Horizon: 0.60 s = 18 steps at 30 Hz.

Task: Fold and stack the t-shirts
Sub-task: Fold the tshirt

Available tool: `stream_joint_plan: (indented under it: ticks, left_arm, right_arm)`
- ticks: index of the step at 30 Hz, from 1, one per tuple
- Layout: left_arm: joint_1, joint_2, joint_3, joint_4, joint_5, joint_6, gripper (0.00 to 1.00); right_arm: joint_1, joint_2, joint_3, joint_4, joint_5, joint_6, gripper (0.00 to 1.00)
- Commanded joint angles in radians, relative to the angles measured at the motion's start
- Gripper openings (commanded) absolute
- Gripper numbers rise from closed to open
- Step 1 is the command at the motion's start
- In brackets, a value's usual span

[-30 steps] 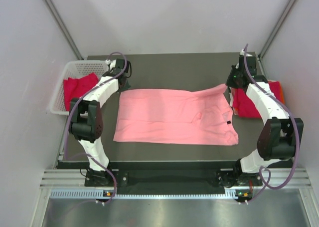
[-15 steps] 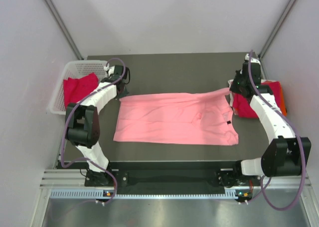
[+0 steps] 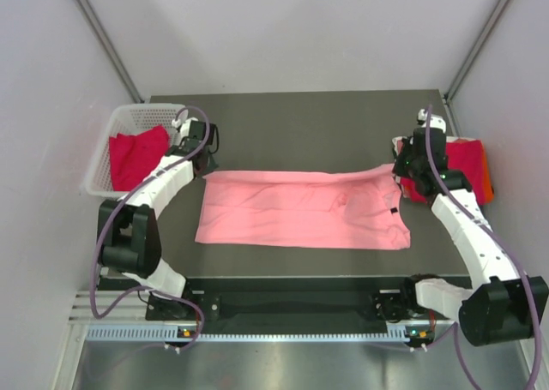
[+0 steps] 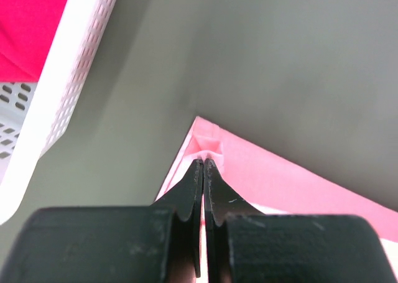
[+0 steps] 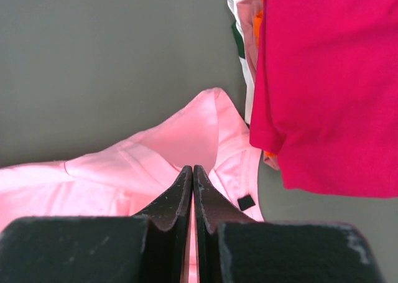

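Observation:
A light salmon-pink t-shirt (image 3: pixel 300 210) lies spread across the middle of the dark table (image 3: pixel 300 120). My left gripper (image 3: pixel 204 165) is shut on its far left corner, and the pinched cloth (image 4: pixel 214 147) peaks just past the fingertips (image 4: pixel 204 163). My right gripper (image 3: pixel 401 162) is shut on the far right corner, lifting that cloth (image 5: pixel 186 130) a little off the table. The right fingertips (image 5: pixel 193 169) press together with pink cloth between them. A crimson t-shirt (image 3: pixel 133 154) sits in the basket. Another crimson t-shirt (image 3: pixel 463 163) tops a folded stack at the right.
The white mesh basket (image 3: pixel 129 116) stands at the table's left edge, close to my left gripper (image 4: pixel 68 78). The right stack (image 5: pixel 329 78) shows orange (image 5: pixel 257 22) and white (image 5: pixel 239 0) edges and lies just right of my right gripper. Grey walls enclose the table.
Both grippers have moved toward the near side, drawing the pink t-shirt's far edge with them. The shirt's visible depth on the table has shrunk.

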<state>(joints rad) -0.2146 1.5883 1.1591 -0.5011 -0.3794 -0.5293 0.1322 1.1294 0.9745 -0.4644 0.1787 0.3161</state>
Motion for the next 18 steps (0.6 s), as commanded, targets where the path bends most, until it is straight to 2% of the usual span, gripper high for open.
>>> stream_joint_plan:
  ticks: [1, 18]
  left_arm:
    - [-0.003, -0.068, -0.036, 0.045, -0.018, -0.014, 0.0]
    - [-0.005, -0.156, -0.163, 0.076, -0.004, -0.023, 0.0]
  right_arm:
    - [0.023, -0.052, -0.028, 0.012, 0.045, 0.009, 0.0]
    - [0.081, -0.299, -0.181, -0.103, 0.067, 0.104, 0.0]
